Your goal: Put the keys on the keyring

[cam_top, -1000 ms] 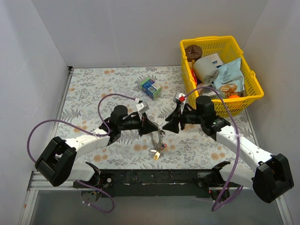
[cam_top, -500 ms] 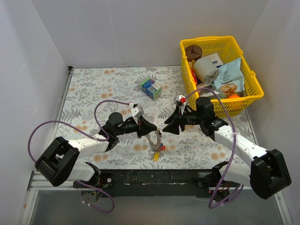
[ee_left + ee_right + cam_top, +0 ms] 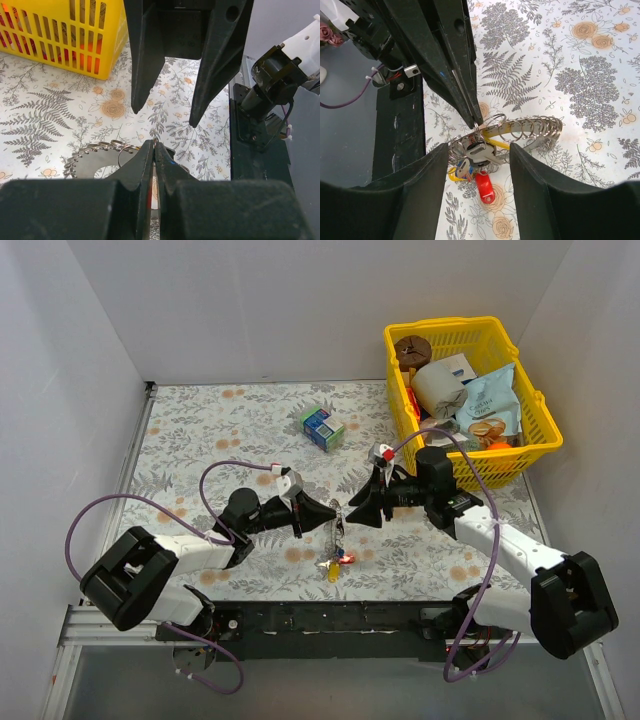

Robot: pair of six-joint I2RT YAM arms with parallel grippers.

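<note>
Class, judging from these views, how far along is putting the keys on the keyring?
Done: several keys seem to hang clustered at the keyring. In hand: the left gripper is shut on its edge; the right gripper is open opposite. Left: whether every key is threaded cannot be told.

I've got the table (image 3: 200, 420) under a pale sheet printed with grey ferns and orange roses. A blue-green carton (image 3: 322, 427) sits on it toward the far middle, turned askew to the edges. A yellow basket (image 3: 445, 328) stands at the far right corner. Near the front middle are the keys (image 3: 337, 565), red and yellow heads; can't tell whether they're resting on the sheet or just above it.
</note>
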